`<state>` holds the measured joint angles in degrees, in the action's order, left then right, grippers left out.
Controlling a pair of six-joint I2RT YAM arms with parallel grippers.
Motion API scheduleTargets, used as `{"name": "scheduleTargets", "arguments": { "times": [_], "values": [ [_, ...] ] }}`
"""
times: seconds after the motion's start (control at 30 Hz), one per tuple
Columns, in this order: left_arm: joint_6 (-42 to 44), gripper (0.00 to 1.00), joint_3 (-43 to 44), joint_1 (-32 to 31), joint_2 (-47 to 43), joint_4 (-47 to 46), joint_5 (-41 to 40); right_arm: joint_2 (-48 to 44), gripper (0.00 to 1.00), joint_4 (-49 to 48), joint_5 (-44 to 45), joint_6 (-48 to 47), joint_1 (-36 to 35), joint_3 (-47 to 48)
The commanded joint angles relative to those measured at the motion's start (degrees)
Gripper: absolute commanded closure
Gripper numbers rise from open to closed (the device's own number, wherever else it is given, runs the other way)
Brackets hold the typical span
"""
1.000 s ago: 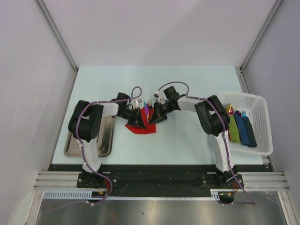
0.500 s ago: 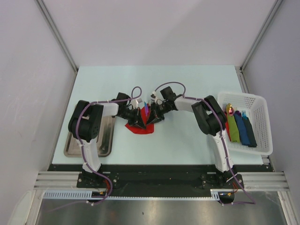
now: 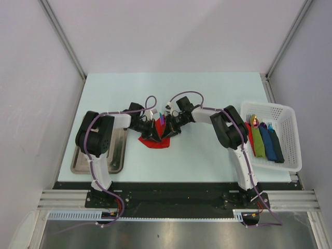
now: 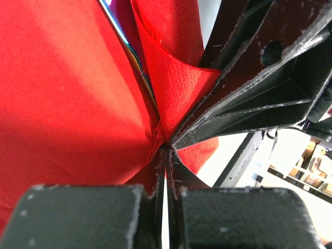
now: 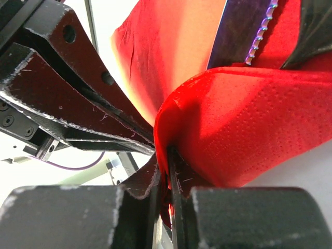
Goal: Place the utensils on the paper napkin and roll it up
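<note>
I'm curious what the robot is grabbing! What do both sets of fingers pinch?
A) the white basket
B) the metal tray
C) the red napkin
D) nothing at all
C: in the wrist views, the left fingers and the right fingers are each shut on a fold of the red napkin.

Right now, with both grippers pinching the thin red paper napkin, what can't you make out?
- Top view: how many slim dark utensils lie in the thin red paper napkin; the left gripper, right gripper and raised folds cover them.
- Right wrist view: the serrated blade has its handle cut off by the top edge.
- Top view: how many utensils the white plastic basket holds, too small to tell.
</note>
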<state>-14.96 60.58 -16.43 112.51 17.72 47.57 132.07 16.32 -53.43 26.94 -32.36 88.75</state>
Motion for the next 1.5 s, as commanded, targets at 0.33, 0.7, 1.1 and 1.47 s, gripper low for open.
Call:
{"name": "scheduleTargets", "arguments": {
  "times": [0.33, 0.7, 1.1, 1.47],
  "values": [
    [3.36, 0.99, -2.3, 2.01, -8.01, 1.18, -0.2, 2.58, 0.9, 2.32, 4.03, -3.12, 0.19, 1.6],
    [3.1, 1.0, -2.48, 2.01, -2.65, 2.15, -4.06, -0.06, 0.9, 1.35, 3.33, -2.68, -0.42, 1.69],
    [3.18, 1.0, -2.48, 2.01, -1.94, 2.41, -4.77, 0.73, 0.89, 2.84, 4.47, -4.7, -2.18, 3.18],
    [-0.23, 1.0, -5.73, 4.38, -6.06, -2.94, -1.17, 2.49, 0.69, 3.46, 4.39, -6.02, -2.71, 3.89]
  ]
}}
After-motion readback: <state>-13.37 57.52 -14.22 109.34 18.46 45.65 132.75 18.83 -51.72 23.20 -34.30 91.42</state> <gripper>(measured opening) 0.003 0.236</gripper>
